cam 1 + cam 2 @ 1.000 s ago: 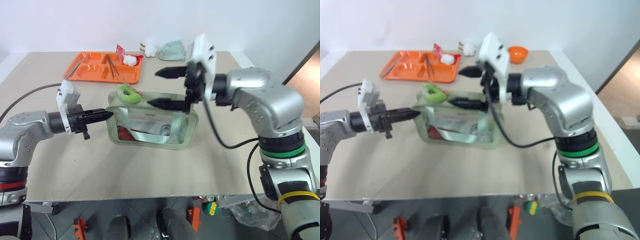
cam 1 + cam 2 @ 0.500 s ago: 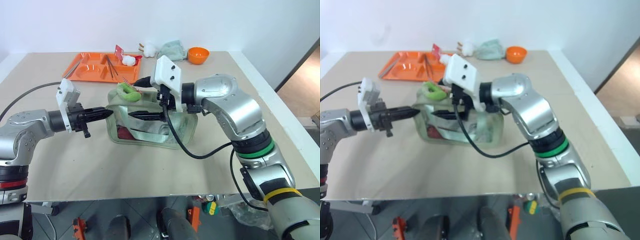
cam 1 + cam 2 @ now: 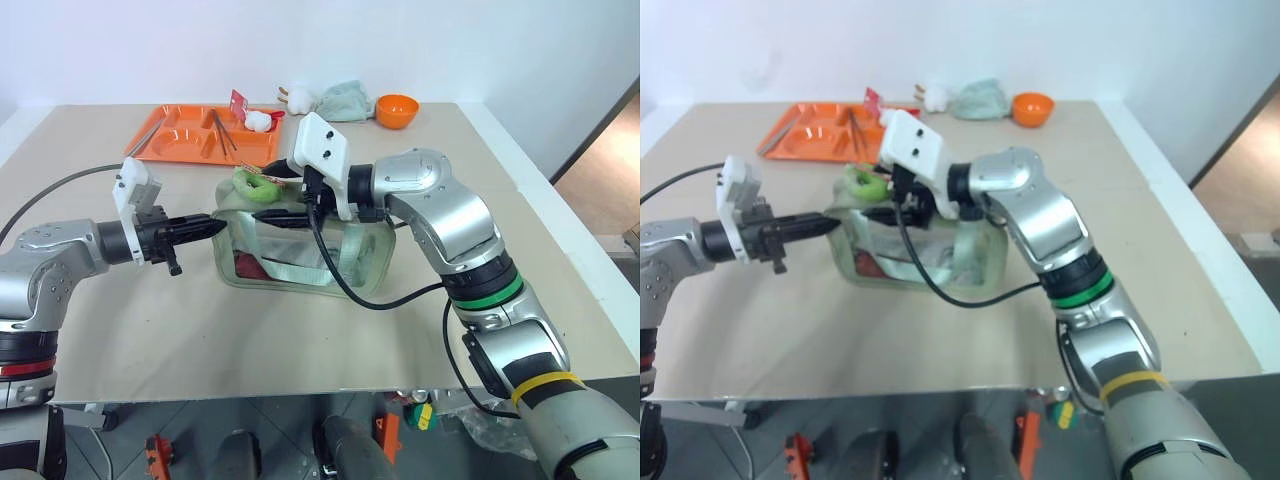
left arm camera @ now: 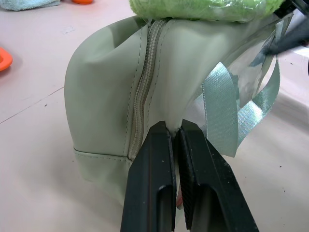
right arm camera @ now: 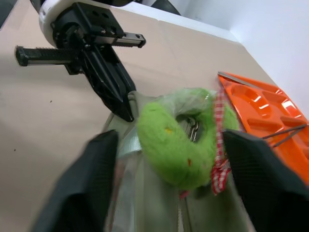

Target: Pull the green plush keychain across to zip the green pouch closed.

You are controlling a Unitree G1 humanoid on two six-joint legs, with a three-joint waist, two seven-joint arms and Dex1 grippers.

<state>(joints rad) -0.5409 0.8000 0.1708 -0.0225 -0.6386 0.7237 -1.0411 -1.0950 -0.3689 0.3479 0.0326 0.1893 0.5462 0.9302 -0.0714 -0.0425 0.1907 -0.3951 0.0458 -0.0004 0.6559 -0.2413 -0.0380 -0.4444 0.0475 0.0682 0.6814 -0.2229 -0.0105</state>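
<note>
Two grippers work the green pouch [image 3: 300, 245], which sits mid-bench. The left gripper [image 3: 212, 229] has its fingers [image 4: 153, 183] pressed together, pinching the pouch's left end wall beside the zipper, a good anchor. The green plush keychain [image 5: 181, 137] lies on top at the pouch's left end. The right gripper [image 5: 169, 159] straddles it, fingers spread either side and apart from the plush. To do this well, pinch low around the plush near the zipper pull, then draw rightward along the zipper line, level, while the left hand holds firm.
</note>
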